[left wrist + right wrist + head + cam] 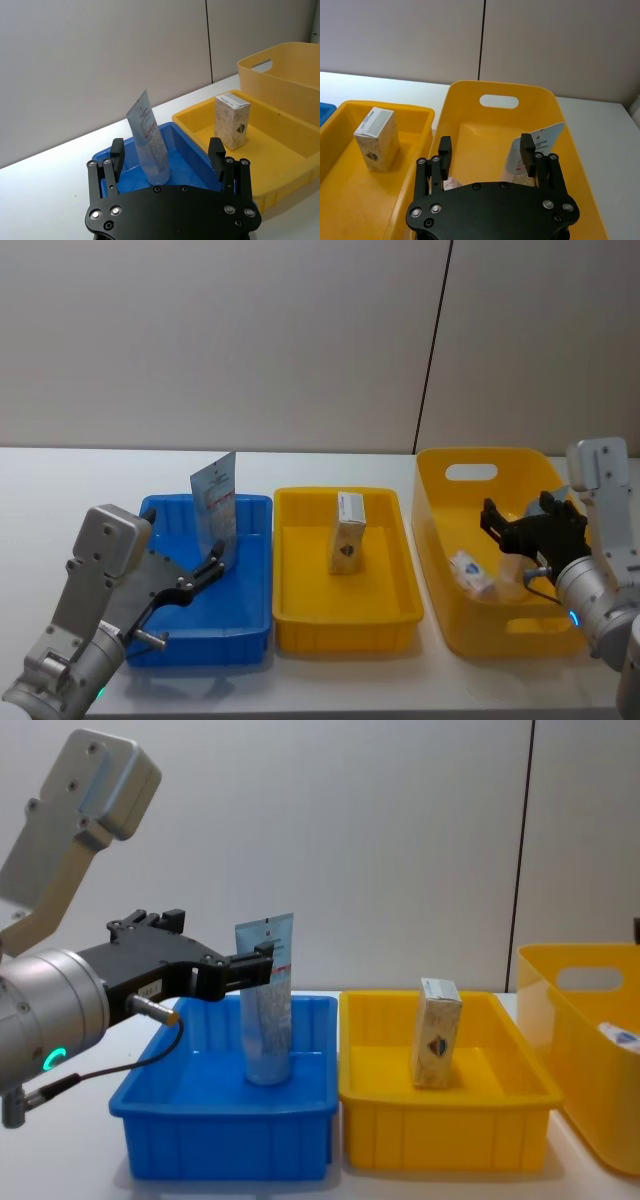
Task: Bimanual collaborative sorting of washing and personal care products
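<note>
A pale-blue squeeze tube (pixel 215 502) stands upright on its cap in the blue tray (pixel 245 625). My left gripper (pixel 208 572) is open just in front of it; in the left wrist view the tube (pixel 148 141) rises between the two spread fingers (pixel 117 151), not clamped. One white carton (pixel 347 532) stands in the middle yellow tray (pixel 300 625). My right gripper (pixel 520 525) hangs open inside the yellow basket (pixel 470 472). The pale-blue pouch (pixel 536 146) leans right beside one finger there. A small soft packet lies on the basket floor.
The three containers sit side by side on a white table (pixel 60 490), with a grey wall close behind. The basket has tall walls and a handle slot (pixel 499 101). Bare table lies left of the blue tray and along the front edge.
</note>
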